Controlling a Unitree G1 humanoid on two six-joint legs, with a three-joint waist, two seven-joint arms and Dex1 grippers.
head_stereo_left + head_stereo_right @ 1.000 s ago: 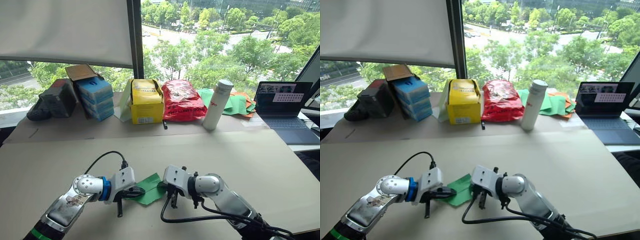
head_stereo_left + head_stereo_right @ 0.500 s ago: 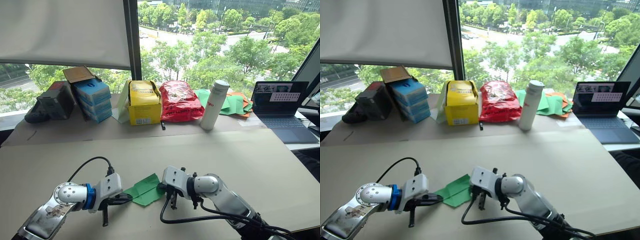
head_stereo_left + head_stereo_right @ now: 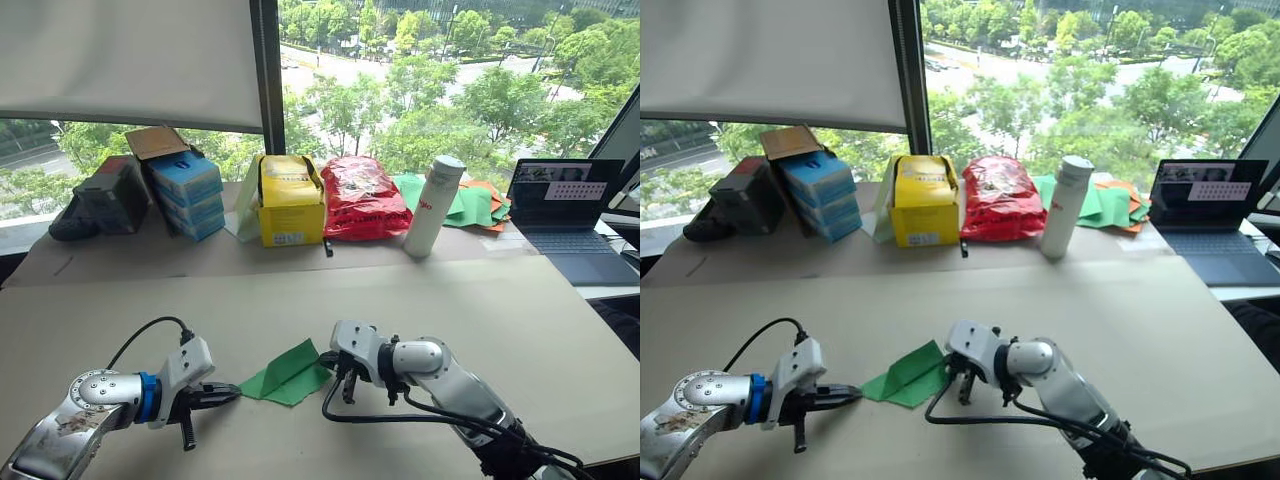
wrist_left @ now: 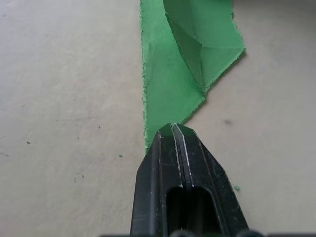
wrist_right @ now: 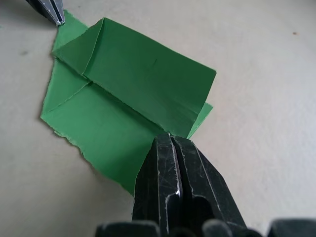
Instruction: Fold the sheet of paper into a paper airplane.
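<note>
Pointing leftward: paper airplane (image 3: 289,372)

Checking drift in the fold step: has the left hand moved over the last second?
Yes. The left hand has slid to the robot's left, away from the right hand, gripping the pointed end of the green paper.

From my head camera, the left tool (image 3: 228,396) covers the tip of the paper airplane (image 3: 289,372), and the right tool (image 3: 344,372) covers its opposite corner. In my left wrist view the fingers (image 4: 175,163) hide that tip, and the picture's edge cuts off the far end of the paper. In my right wrist view the fingers (image 5: 170,163) overlap the near edge. The laptop (image 3: 572,222) is cut by the picture's edge; its screen content is too small to read.
</note>
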